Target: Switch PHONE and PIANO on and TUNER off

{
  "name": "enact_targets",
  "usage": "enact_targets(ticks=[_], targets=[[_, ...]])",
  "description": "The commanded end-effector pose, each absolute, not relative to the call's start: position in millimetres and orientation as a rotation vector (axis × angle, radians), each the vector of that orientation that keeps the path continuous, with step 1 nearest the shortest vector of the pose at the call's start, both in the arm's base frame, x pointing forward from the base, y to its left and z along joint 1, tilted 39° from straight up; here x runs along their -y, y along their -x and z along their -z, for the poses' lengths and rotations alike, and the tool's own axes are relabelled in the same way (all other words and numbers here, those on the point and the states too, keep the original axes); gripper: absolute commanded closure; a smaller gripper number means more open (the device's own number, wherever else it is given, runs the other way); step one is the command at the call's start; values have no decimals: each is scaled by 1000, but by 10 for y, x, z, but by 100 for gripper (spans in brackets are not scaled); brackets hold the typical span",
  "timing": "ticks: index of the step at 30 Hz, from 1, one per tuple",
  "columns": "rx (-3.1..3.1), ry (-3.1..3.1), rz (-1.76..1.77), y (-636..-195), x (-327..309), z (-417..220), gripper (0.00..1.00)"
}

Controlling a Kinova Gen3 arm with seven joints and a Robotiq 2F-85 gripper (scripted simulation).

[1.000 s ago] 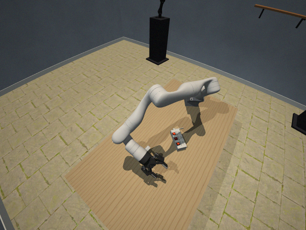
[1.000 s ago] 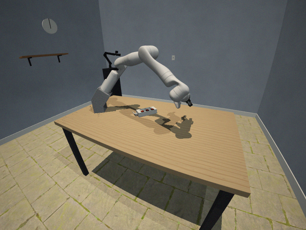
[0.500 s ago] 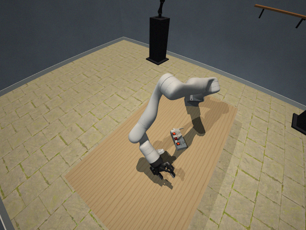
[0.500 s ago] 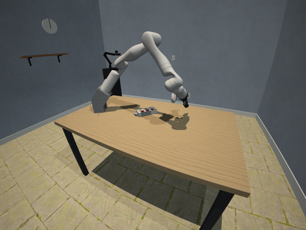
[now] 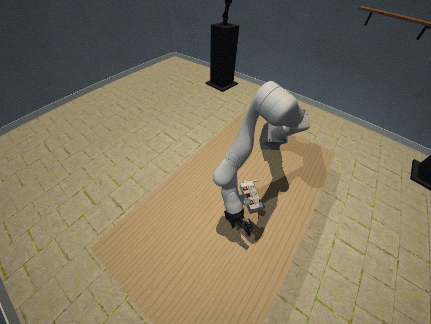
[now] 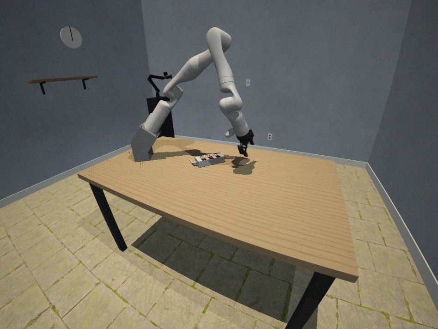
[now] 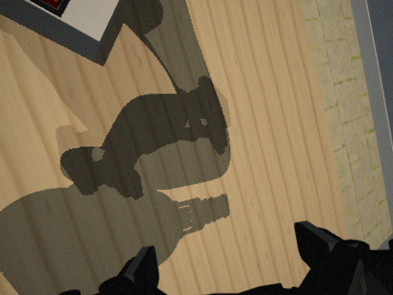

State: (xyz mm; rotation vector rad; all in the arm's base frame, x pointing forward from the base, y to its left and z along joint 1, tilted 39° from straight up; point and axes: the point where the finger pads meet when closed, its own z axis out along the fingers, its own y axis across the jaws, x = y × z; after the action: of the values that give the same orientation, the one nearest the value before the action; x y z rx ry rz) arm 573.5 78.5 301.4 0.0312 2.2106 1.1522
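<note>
On table (image 6: 247,198): power strip (image 6: 210,159), flat, right way up, three switches red; labels unreadable. Beside its end, above the wood: gripper (image 5: 243,224), fingers spread wide, empty, touching nothing. Progress judged slight; pressing of switches outstanding.
</note>
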Motion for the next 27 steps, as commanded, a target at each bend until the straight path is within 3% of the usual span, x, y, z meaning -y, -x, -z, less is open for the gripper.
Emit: enact_targets(ticks=[1, 17, 27], targets=[[-2271, -115, -1064, -5452, -741, -2905, 0], [-2448, -553, -762, -4503, -232, -2098, 0], [-2469, -629, -700, -4295, -123, -1970, 0]])
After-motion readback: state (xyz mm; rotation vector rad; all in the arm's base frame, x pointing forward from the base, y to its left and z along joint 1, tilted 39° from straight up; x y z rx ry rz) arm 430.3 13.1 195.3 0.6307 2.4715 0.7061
